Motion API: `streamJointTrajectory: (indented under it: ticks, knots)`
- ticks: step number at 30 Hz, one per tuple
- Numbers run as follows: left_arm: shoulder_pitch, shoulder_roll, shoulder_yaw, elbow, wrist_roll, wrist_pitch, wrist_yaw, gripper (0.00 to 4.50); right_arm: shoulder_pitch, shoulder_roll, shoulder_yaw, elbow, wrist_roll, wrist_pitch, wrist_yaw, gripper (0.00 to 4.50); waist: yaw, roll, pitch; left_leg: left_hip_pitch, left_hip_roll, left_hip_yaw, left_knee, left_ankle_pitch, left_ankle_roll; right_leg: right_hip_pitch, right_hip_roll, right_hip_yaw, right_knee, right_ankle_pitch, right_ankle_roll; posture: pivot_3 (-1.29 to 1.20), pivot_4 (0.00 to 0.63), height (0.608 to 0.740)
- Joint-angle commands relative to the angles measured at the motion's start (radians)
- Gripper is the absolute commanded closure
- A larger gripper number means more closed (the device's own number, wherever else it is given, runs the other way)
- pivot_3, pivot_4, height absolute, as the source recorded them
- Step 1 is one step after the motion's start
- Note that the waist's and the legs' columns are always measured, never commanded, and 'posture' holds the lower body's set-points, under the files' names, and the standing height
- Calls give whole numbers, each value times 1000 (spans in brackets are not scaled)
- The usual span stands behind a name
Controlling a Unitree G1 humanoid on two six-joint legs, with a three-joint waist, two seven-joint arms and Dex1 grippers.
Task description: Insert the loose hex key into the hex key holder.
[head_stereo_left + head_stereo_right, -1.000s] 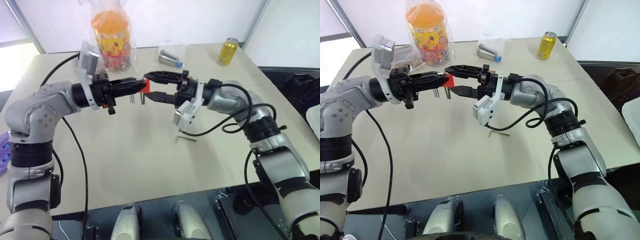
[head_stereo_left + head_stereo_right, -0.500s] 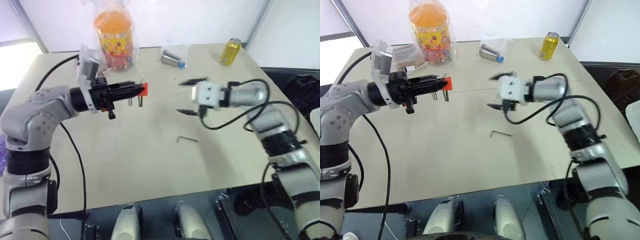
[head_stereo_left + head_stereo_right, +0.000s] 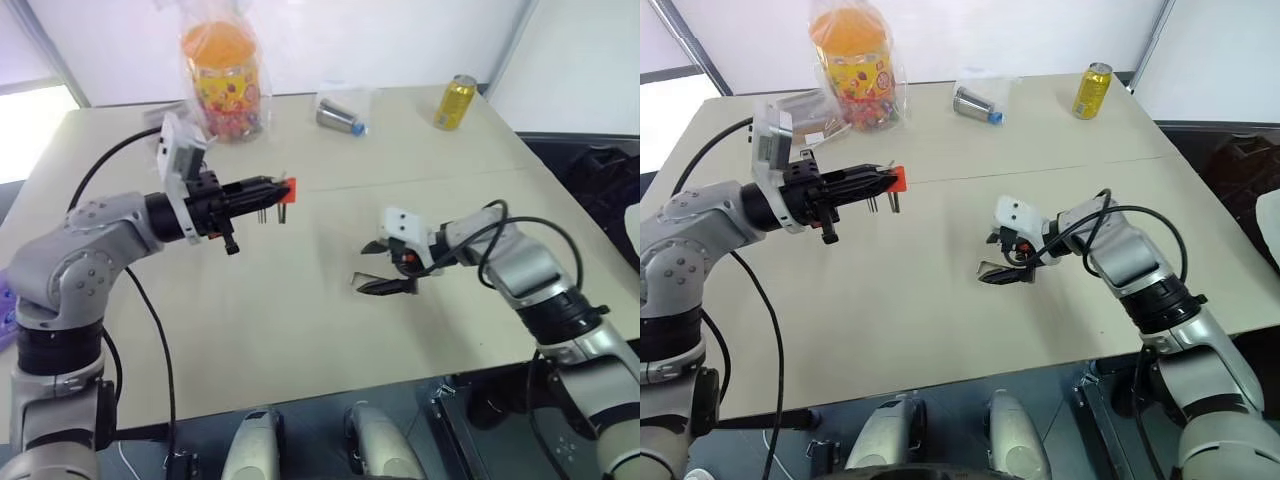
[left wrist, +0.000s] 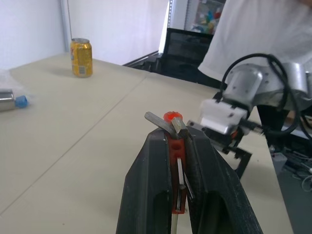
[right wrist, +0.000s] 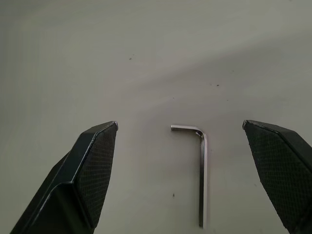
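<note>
While the small red-orange plastic hex key holder (image 3: 284, 188) is clamped in the left gripper (image 3: 262, 192), the thin grey L-shaped hex key (image 5: 197, 165) lies ungrasped on the beige table (image 3: 300, 330), bracketed by the wide-open right gripper (image 5: 195, 161); pickup and insertion remain.

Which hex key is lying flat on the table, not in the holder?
The loose hex key, L-shaped, between the open right hand's fingers. The others protrude from the red holder the left hand grips.

Two head eyes look down from above on the same table (image 3: 300, 330); each wrist camera looks close along its own fingers.
</note>
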Motion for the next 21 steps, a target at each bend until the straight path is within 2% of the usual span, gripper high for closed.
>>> streamJointTrajectory:
  ticks: [1, 11, 14, 20, 21]
  knots:
    - [1, 13, 30, -48, -20, -5, 17, 4500, -5, 21, -4, 39, -43, -42, -26, 231, 1, 0, 0, 0, 0, 0, 0, 0, 0, 0, 0, 0, -1, 0, 0, 0, 150, 740]
    - [7, 20, 26, -67, -26, -3, 37, 4500, -28, 74, 6, 190, -139, -139, -56, 231, -5, 0, 0, -1, -1, 0, 0, 0, 0, 0, 0, 0, -1, 0, 0, 0, 150, 740]
    - [5, 21, 25, -68, -23, -4, 40, 4500, -35, 98, 6, 228, -155, -154, -73, 1094, -5, 0, 0, -1, 0, -1, 0, 0, 0, 0, 1, 0, -1, 0, 0, 0, 150, 740]
    - [4, 25, 27, -68, -22, -6, 43, 4500, -32, 115, 7, 226, -175, -165, -71, 4142, -4, -1, 0, 0, -1, -1, 0, 0, 0, 1, 0, 0, -1, 0, 0, 0, 150, 740]
    - [3, 26, 27, -67, -22, -7, 43, 4500, -31, 117, 7, 224, -178, -166, -70, 4469, -4, -1, 0, 0, -1, -1, 0, 0, 0, 1, 0, 0, -1, 0, 0, 0, 150, 740]
